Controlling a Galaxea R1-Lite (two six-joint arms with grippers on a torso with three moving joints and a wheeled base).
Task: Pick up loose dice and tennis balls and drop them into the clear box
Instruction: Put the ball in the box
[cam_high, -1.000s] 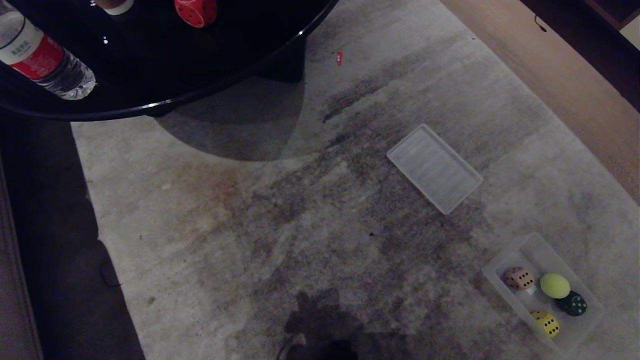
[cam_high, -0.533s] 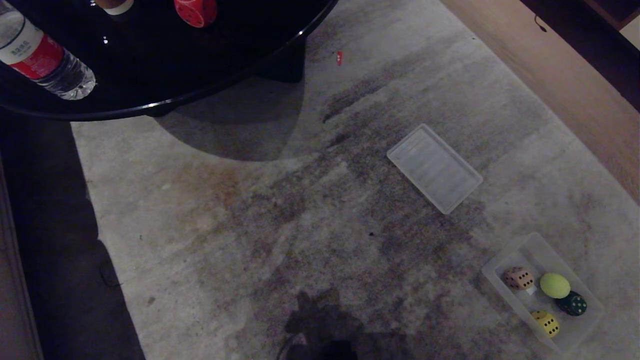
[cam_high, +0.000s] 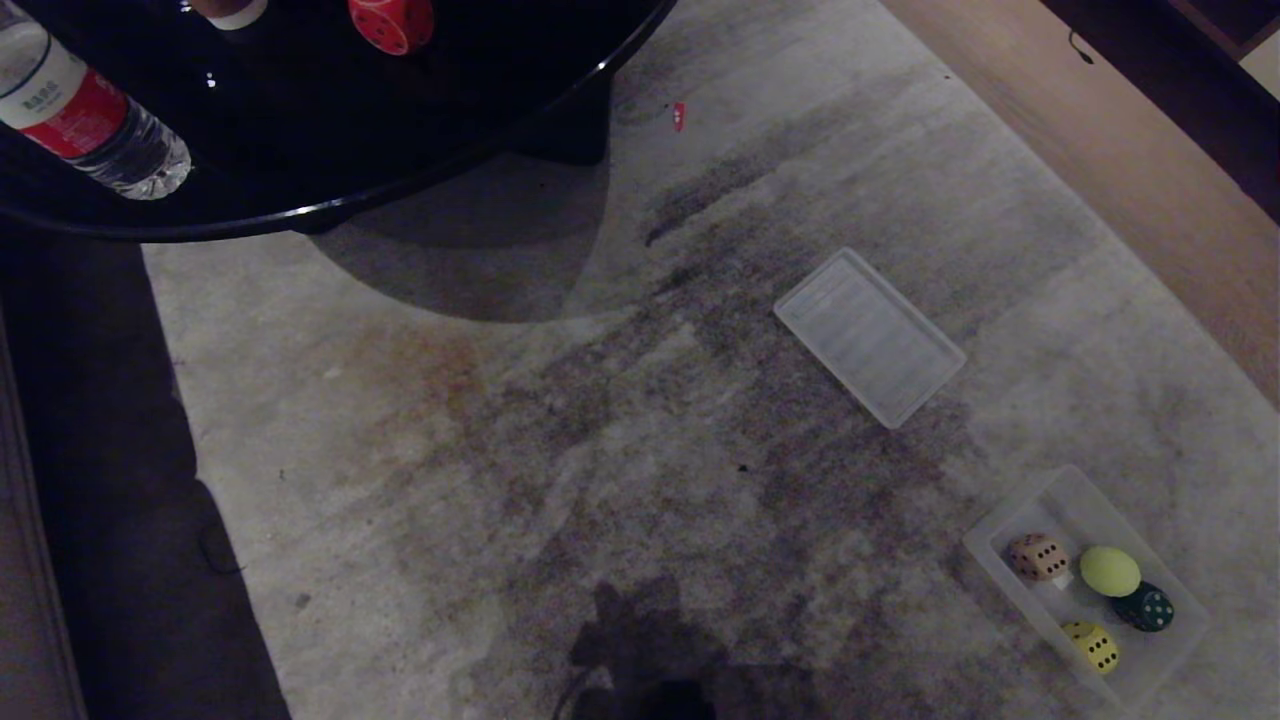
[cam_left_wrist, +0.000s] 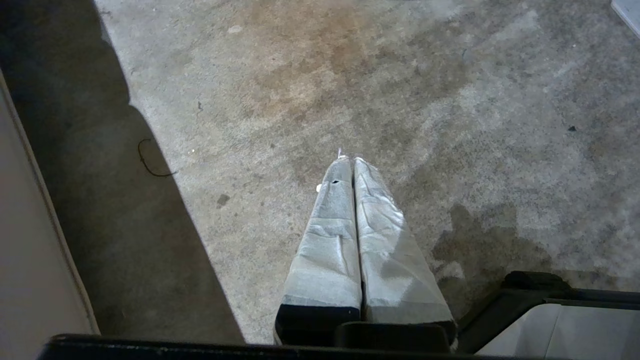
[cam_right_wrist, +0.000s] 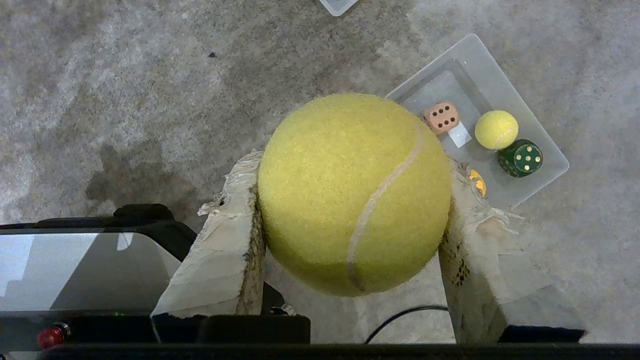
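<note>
My right gripper (cam_right_wrist: 352, 175) is shut on a tennis ball (cam_right_wrist: 350, 190), held above the floor beside the clear box (cam_right_wrist: 545, 180). The clear box (cam_high: 1070, 495) lies on the floor at the lower right of the head view. It holds a beige-pink die (cam_high: 1036, 556), a second tennis ball (cam_high: 1109, 570), a dark green die (cam_high: 1146, 606) and a yellow die (cam_high: 1093, 646). A red die (cam_high: 392, 22) rests on the black table (cam_high: 420, 110) at the upper left. My left gripper (cam_left_wrist: 350, 159) is shut and empty over bare floor. Neither arm shows in the head view.
A flat ribbed translucent lid (cam_high: 868, 335) lies on the floor beyond the box. A water bottle (cam_high: 85, 110) lies on the black table. A wooden board (cam_high: 1120, 150) runs along the upper right. A dark strip (cam_high: 90, 450) borders the floor on the left.
</note>
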